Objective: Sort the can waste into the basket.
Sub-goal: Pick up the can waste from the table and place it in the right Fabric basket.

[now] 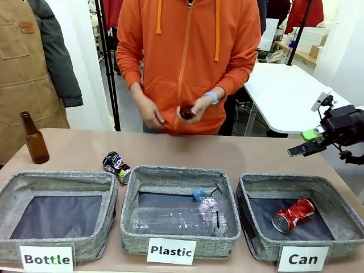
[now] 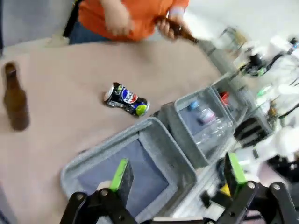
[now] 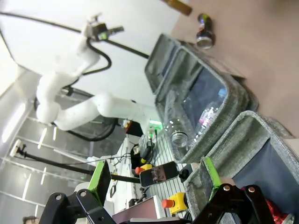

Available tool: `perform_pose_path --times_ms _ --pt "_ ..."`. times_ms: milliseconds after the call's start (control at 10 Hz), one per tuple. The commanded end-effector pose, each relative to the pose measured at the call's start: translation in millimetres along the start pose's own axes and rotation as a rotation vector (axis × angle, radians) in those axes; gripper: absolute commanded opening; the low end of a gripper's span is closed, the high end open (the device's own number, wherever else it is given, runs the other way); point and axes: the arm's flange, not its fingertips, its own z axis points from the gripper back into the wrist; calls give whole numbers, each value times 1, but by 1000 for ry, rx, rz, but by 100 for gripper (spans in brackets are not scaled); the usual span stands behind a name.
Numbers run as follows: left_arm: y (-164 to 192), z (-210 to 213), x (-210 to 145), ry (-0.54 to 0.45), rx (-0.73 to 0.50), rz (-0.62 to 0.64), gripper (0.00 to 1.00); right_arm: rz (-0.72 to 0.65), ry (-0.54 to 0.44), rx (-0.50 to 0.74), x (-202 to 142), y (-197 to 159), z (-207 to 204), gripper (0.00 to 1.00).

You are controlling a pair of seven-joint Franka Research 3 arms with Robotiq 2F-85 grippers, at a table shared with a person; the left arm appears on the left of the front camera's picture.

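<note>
A crushed red can [image 1: 293, 214] lies inside the grey felt basket [image 1: 245, 190] labelled "Can" at the front right. The dark can with red-white print [image 1: 116, 166] lies on its side on the table, just behind the gap between the "Bottle" and "Plastic" bins. My right gripper [image 1: 307, 142] hangs open and empty in the air behind and above the Can basket. In the right wrist view that gripper [image 3: 154, 176] is open over the basket's corner [image 3: 252, 135]. My left gripper [image 2: 177, 172] is open, out of the front view; its wrist view shows the "Bottle" bin [image 2: 88, 163], the dark can [image 2: 126, 99] beyond it.
The middle "Plastic" bin [image 1: 129, 193] holds clear plastic bottles [image 1: 176, 219]. The left "Bottle" bin [image 1: 17, 182] has nothing in it. A brown glass bottle [image 1: 34, 138] stands at the table's far left. A person in an orange hoodie holds another brown bottle [image 1: 187, 111] in one hand.
</note>
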Motion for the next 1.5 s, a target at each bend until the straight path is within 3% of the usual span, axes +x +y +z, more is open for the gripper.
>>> perform_pose_path --times_ms 0,100,200,300,400,500,800,900,1000,1200,1400 --pt "-37 -70 21 103 124 -83 100 8 2 -20 -3 2 -1 99" --pt "-47 -97 29 68 149 -93 100 8 2 -20 -3 2 -1 99" --pt "-33 -37 19 61 73 -74 100 8 2 -20 -3 2 -1 99" --pt "-33 -37 19 61 73 -74 100 8 2 -20 -3 2 -1 99" --pt "-63 -82 34 90 125 -122 100 8 2 -20 -3 2 -1 99" --pt "-56 -84 35 -6 254 -106 100 8 2 -20 -3 2 -1 99" --pt "-28 -148 60 113 408 -39 100 8 2 -20 -3 2 -1 99" --pt "-26 -155 65 149 411 -31 100 8 2 -20 -3 2 -1 99" --pt "-32 -130 67 169 348 -33 100 8 2 -20 -3 2 -1 99" --pt "-20 9 66 17 243 53 100 8 2 -20 -3 2 -1 99" --pt "21 127 29 -22 136 125 100 8 2 -20 -3 2 -1 99"
